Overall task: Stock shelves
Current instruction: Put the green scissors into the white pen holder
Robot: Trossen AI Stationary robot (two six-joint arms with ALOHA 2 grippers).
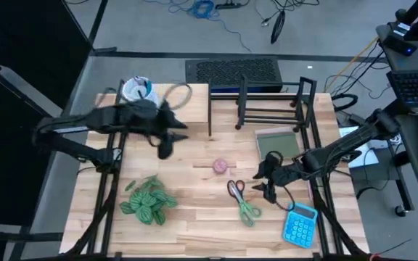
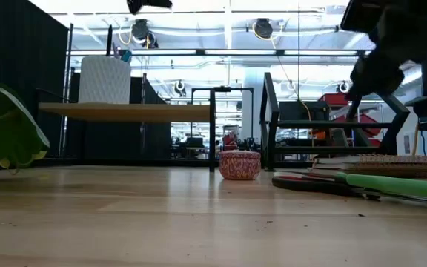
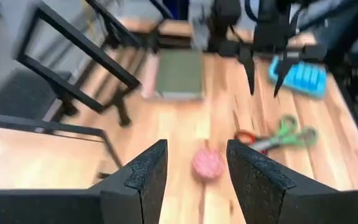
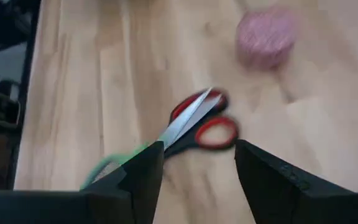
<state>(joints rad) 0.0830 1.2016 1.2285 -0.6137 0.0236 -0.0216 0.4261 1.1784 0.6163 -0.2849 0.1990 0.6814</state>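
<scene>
Nearest the front edge of the table [image 1: 194,232] lie a leafy green plant [image 1: 149,201] at the left and a blue calculator [image 1: 300,224] at the right corner, with bare wood between them. Just beyond, red- and green-handled scissors [image 1: 242,199] lie flat; the right pincer [image 1: 265,180] hovers beside them, fingers spread. A small pink tin [image 1: 220,166] sits mid-table with open board all round. The left pincer [image 1: 167,139], spread, hangs above the table's left half. A grey-green notebook [image 1: 278,143] lies before the black wire rack [image 1: 267,105]. The pale-wood riser shelf [image 2: 124,111], at the far left edge, carries a white cup [image 2: 104,79]. No writing is legible.
</scene>
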